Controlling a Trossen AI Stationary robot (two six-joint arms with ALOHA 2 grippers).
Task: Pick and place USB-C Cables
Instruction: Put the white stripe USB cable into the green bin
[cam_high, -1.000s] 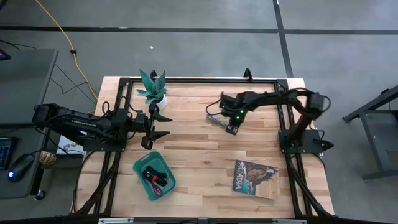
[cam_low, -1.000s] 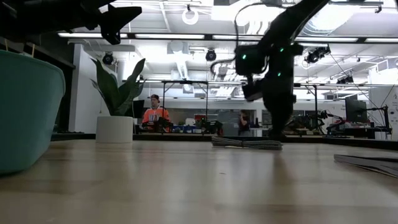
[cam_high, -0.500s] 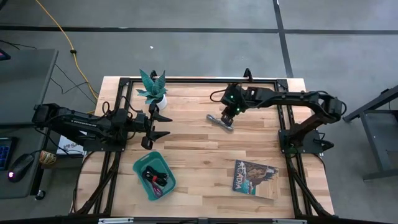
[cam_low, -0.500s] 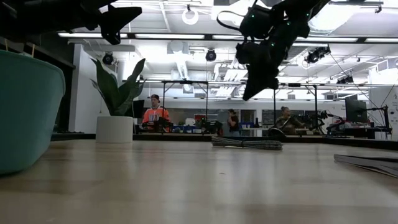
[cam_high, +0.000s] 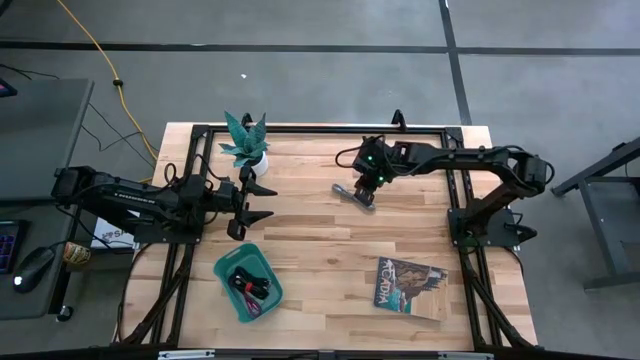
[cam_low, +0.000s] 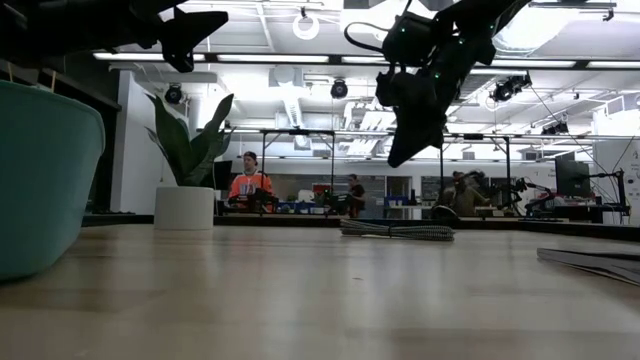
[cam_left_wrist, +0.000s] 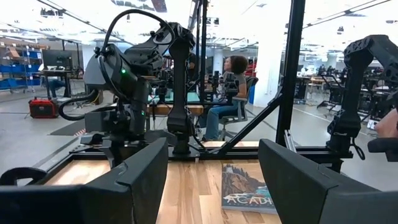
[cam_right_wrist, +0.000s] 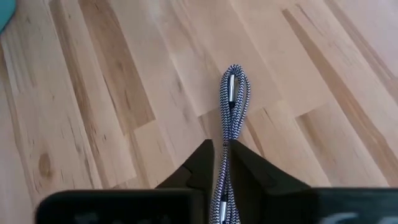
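The grey braided USB-C cable (cam_high: 354, 196) lies flat on the wood table (cam_high: 320, 245) right of centre; it also shows in the low view (cam_low: 397, 231) and the right wrist view (cam_right_wrist: 231, 93). My right gripper (cam_high: 363, 184) hovers above it (cam_low: 395, 158), fingers pointing down, and a narrow gap (cam_right_wrist: 221, 146) shows the cable on the table below. The teal tray (cam_high: 222, 268) at the near left holds the black-and-red cable (cam_high: 243, 279) and the maroon cable (cam_high: 256, 299). My left gripper (cam_high: 264, 201) waits open at the table's left, raised (cam_left_wrist: 212, 149).
A potted plant (cam_high: 245, 146) stands near the far left corner (cam_low: 187, 170). A magazine (cam_high: 410, 287) lies at the near right. A black frame (cam_high: 330, 128) rims the table. People sit in the room beyond.
My right gripper has risen from the table beside the grey cable and moved toward the far edge, tipping to a slant. It now hangs above the cable, which has stayed flat in place. My left arm has kept still.
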